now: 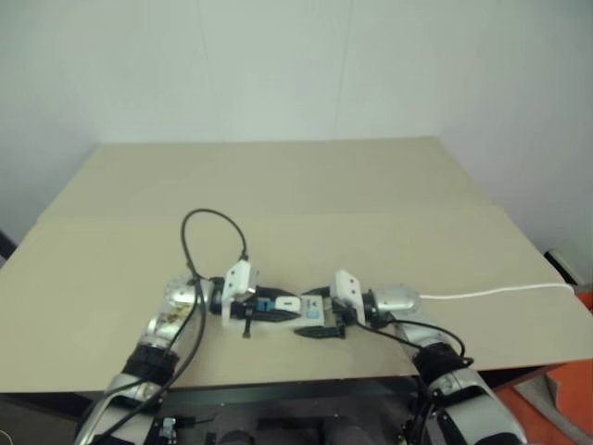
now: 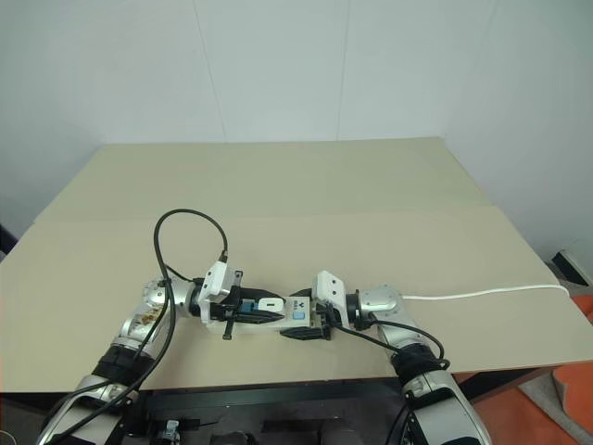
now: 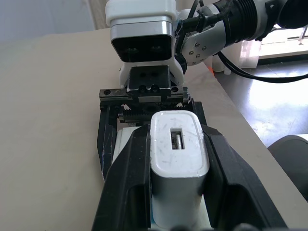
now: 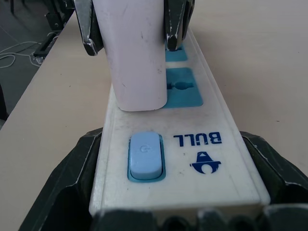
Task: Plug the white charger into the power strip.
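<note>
left wrist view: white charger (image 3: 177, 166) btwn left gripper (image 3: 175, 192) jaws.

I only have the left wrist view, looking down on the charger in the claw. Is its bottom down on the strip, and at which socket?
Observer: In the right wrist view the white charger has its base on the power strip with no gap showing. It is at the socket nearest the blue switch.
Operator: Is the strip being held?
Observer: Yes, the right claw grips its switch end, with one finger against each long edge.
Operator: Where does its cord go?
Observer: The cord leaves that end and runs across the table to its edge on the robot's right.
</note>
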Action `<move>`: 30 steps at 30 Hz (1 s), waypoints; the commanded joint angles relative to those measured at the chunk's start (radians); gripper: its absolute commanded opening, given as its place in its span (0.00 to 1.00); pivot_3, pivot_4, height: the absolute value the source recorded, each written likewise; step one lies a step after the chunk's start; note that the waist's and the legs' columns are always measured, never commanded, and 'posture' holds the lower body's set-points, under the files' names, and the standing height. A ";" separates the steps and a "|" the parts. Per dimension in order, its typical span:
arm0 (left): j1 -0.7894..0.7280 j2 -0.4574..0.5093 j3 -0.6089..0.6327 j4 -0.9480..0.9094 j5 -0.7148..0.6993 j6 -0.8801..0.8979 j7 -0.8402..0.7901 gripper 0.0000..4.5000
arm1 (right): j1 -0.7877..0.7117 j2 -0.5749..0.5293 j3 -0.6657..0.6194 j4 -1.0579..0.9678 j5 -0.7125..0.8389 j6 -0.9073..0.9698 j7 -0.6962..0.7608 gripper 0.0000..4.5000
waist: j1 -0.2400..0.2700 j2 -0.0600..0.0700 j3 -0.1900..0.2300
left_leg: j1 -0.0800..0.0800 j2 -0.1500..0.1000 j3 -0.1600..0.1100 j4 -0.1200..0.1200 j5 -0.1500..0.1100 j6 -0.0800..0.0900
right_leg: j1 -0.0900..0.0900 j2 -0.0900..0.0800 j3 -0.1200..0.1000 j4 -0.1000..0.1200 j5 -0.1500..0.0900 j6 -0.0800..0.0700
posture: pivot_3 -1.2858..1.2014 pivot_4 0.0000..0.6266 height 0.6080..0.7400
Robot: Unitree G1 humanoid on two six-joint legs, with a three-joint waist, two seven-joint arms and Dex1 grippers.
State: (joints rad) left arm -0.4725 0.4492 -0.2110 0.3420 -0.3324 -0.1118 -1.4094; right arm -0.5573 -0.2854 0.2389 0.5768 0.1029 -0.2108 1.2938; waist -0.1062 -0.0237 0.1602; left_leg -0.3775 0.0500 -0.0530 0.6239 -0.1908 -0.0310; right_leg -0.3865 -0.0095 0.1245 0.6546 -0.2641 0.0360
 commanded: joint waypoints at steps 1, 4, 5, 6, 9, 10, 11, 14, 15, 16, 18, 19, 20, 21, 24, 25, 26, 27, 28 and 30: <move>0.034 0.032 -0.043 0.088 0.071 0.067 -0.013 0.43 | 0.014 -0.003 0.028 -0.002 -0.009 0.005 0.016 0.76 | -0.005 0.001 0.000 | 0.000 0.000 0.000 0.000 0.000 0.000 | 0.000 0.000 0.000 0.000 0.000 0.000 | 0.52 0.24 1.00; 0.020 0.022 -0.023 0.073 0.047 0.093 -0.003 0.62 | 0.012 -0.002 0.029 0.000 -0.009 0.004 0.013 0.76 | -0.005 0.001 0.000 | 0.000 0.000 0.000 -0.001 0.000 0.000 | -0.001 0.000 0.001 0.000 0.000 0.000 | 0.52 0.24 1.00; 0.015 0.021 -0.020 0.070 0.045 0.099 -0.004 0.68 | 0.011 -0.001 0.029 0.001 -0.009 0.004 0.013 0.76 | -0.005 0.001 0.000 | 0.000 0.000 0.000 -0.001 0.000 0.000 | -0.001 0.000 0.001 0.000 0.000 0.000 | 0.52 0.24 1.00; 0.012 0.020 -0.016 0.066 0.042 0.103 -0.003 0.76 | 0.010 -0.001 0.029 0.002 -0.008 0.004 0.013 0.76 | -0.006 0.001 0.000 | 0.000 0.000 0.000 -0.001 0.000 0.000 | -0.001 0.000 0.001 0.000 0.000 0.000 | 0.52 0.24 1.00; 0.001 0.016 0.003 0.046 0.024 0.119 0.000 0.96 | 0.009 0.001 0.029 0.004 -0.009 0.003 0.012 0.76 | -0.005 0.001 0.000 | 0.000 0.000 0.000 -0.001 0.000 0.000 | -0.001 0.000 0.001 0.000 0.000 0.000 | 0.52 0.24 1.00; -0.002 0.016 0.011 0.034 0.015 0.124 0.001 0.99 | 0.008 0.002 0.030 0.004 -0.009 0.003 0.011 0.76 | -0.006 0.001 0.000 | 0.000 0.000 0.000 -0.001 0.000 0.000 | -0.001 0.000 0.001 0.000 0.000 0.000 | 0.52 0.24 1.00; -0.005 0.016 0.018 0.023 0.009 0.126 0.003 0.99 | 0.007 0.002 0.030 0.006 -0.009 0.002 0.010 0.76 | -0.006 0.001 0.000 | 0.000 0.000 0.000 -0.001 0.000 0.000 | -0.001 0.000 0.001 0.000 0.000 0.000 | 0.52 0.24 1.00; -0.022 0.025 0.045 -0.031 -0.004 0.128 0.018 0.99 | 0.006 0.005 0.031 0.009 -0.011 0.001 0.007 0.76 | -0.007 0.000 0.000 | -0.001 0.000 0.000 -0.001 0.000 0.000 | -0.002 0.000 0.001 0.000 0.000 0.000 | 0.52 0.24 1.00; -0.034 0.040 0.052 -0.051 -0.016 0.152 0.008 0.99 | 0.006 0.006 0.031 0.010 -0.012 0.000 0.007 0.76 | -0.008 -0.001 0.001 | -0.002 0.000 0.000 -0.001 0.000 0.000 | -0.002 0.000 0.001 0.000 0.000 0.000 | 0.52 0.24 1.00; -0.050 0.056 0.062 -0.066 -0.026 0.163 -0.004 0.99 | 0.006 0.006 0.032 0.011 -0.012 0.000 0.006 0.76 | -0.009 -0.001 0.001 | -0.002 0.000 0.000 -0.001 0.000 0.000 | -0.002 0.000 0.001 0.000 0.000 0.000 | 0.52 0.24 1.00; -0.079 0.094 0.081 -0.088 -0.042 0.195 -0.019 0.99 | 0.005 0.006 0.033 0.011 -0.013 0.000 0.006 0.76 | -0.012 -0.002 0.002 | -0.005 0.000 0.000 -0.001 0.000 0.000 | -0.004 0.000 0.000 0.000 0.000 0.000 | 0.52 0.24 1.00; -0.092 0.111 0.089 -0.095 -0.053 0.216 -0.033 0.99 | 0.005 0.006 0.033 0.012 -0.014 -0.001 0.006 0.76 | -0.013 -0.003 0.003 | -0.005 0.000 0.000 -0.001 0.000 0.000 | -0.004 0.000 0.000 0.000 0.000 0.000 | 0.52 0.24 1.00; -0.113 0.138 0.104 -0.103 -0.075 0.247 -0.054 0.99 | 0.004 0.006 0.033 0.014 -0.014 -0.002 0.006 0.76 | -0.013 -0.003 0.003 | -0.006 0.000 -0.001 -0.001 0.000 0.000 | -0.005 0.000 0.000 0.000 0.000 0.000 | 0.52 0.24 1.00; -0.133 0.171 0.124 -0.117 -0.108 0.284 -0.090 0.99 | 0.003 0.006 0.034 0.016 -0.015 -0.003 0.004 0.76 | -0.015 -0.004 0.004 | -0.006 0.000 -0.001 -0.001 0.000 0.000 | -0.005 0.000 0.000 -0.001 0.000 0.000 | 0.52 0.24 1.00; -0.165 0.231 0.172 -0.159 -0.187 0.359 -0.149 0.99 | 0.001 0.006 0.035 0.021 -0.017 -0.005 0.001 0.76 | -0.018 -0.004 0.004 | -0.007 0.000 0.000 -0.001 0.000 0.000 | -0.005 0.000 0.000 -0.002 0.000 0.000 | 0.52 0.24 1.00; -0.177 0.237 0.193 -0.162 -0.208 0.374 -0.148 0.99 | 0.000 0.007 0.035 0.022 -0.017 -0.006 -0.001 0.76 | -0.018 -0.004 0.004 | -0.007 0.000 0.000 -0.001 0.000 0.000 | -0.005 0.000 -0.001 -0.003 0.000 0.000 | 0.52 0.24 1.00; -0.190 0.241 0.211 -0.163 -0.222 0.389 -0.141 0.99 | 0.000 0.007 0.035 0.023 -0.017 -0.006 -0.002 0.76 | -0.017 -0.004 0.004 | -0.007 0.000 0.000 -0.002 0.000 0.000 | -0.005 0.000 -0.001 -0.004 0.000 0.000 | 0.52 0.24 1.00; -0.199 0.242 0.222 -0.164 -0.230 0.398 -0.135 0.99 | 0.000 0.007 0.035 0.024 -0.017 -0.007 -0.002 0.76 | -0.017 -0.004 0.004 | -0.007 0.000 0.000 -0.002 0.000 0.000 | -0.005 0.000 -0.001 -0.004 0.000 0.000 | 0.52 0.24 1.00; -0.212 0.241 0.236 -0.157 -0.230 0.395 -0.122 0.99 | 0.000 0.008 0.034 0.024 -0.016 -0.006 -0.003 0.76 | -0.017 -0.004 0.004 | -0.007 0.001 0.000 -0.002 0.000 0.000 | -0.005 0.000 -0.001 -0.004 0.000 0.000 | 0.52 0.24 1.00; -0.233 0.241 0.255 -0.136 -0.225 0.384 -0.108 1.00 | 0.000 0.008 0.031 0.019 -0.009 0.014 -0.001 0.84 | -0.017 -0.004 0.005 | -0.007 0.001 0.000 -0.002 0.000 0.000 | -0.005 0.000 -0.001 -0.004 0.000 0.000 | 0.52 0.24 1.00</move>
State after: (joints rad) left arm -0.6737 0.6849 0.0052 0.2109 -0.5396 0.2733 -1.5307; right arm -0.5677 -0.2801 0.2488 0.5772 0.1114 -0.2146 1.2991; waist -0.1234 -0.0281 0.1649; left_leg -0.3844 0.0505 -0.0536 0.6219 -0.1909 -0.0310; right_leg -0.3911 -0.0096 0.1232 0.6503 -0.2639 0.0364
